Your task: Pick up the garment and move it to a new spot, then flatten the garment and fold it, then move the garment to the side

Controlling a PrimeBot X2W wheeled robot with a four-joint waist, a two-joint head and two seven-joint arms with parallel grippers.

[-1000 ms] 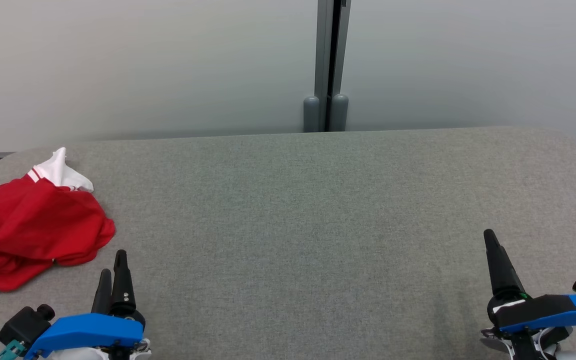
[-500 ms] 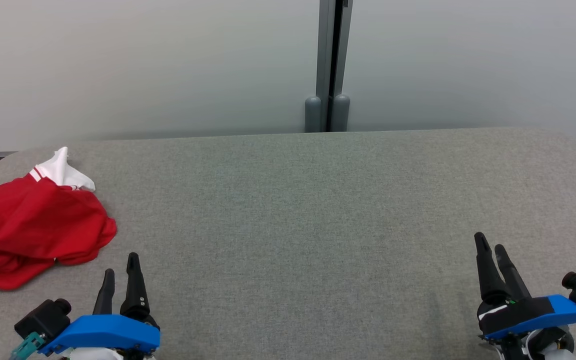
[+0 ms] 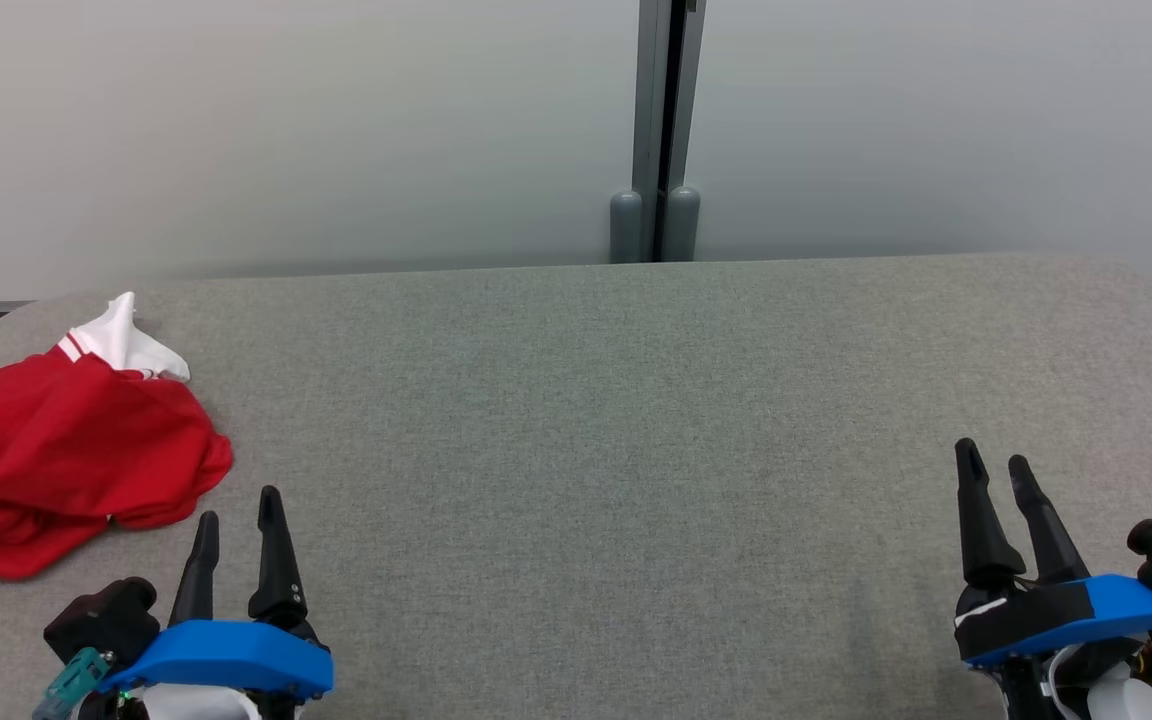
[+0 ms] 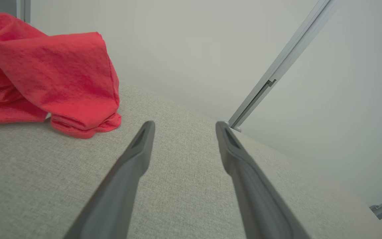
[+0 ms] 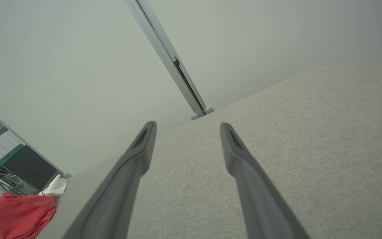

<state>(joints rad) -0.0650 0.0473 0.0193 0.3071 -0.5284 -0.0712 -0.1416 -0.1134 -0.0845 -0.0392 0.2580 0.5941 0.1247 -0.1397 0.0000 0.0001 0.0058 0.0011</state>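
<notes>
**Operator:** Which arm should take the garment?

**Spotter:** Your left one. The garment (image 3: 66,460) is a crumpled red heap ahead of your left claw (image 3: 237,507) and off to its left. It is close beside the left finger but not touching it. From your right claw (image 3: 992,455) it lies well apart, far across the counter (image 3: 586,420) on that claw's left.

**Operator:** Are the claws ready?

**Spotter:** Both are spread wide with nothing between the fingers. Each hangs over bare grey counter with its fingers pointing forward.

**Operator:** How does the heap lie?

**Spotter:** I can't give you a clean long axis, because it's bunched. It looks somewhat wider across than deep. There is a white striped piece (image 3: 126,340) at the end farthest from your left claw and a rounded red fold (image 4: 85,127) at the end nearest it. I'd say that near fold is your likeliest bite.

**Operator:** So what does the reach call for?

**Spotter:** I'd judge a swing to the claw's left and a little forward. Turn your wrist so the fingers straddle the fold and don't slide past beside it. The cloth looks soft, so it may bunch away if you push it without pinching.
</notes>
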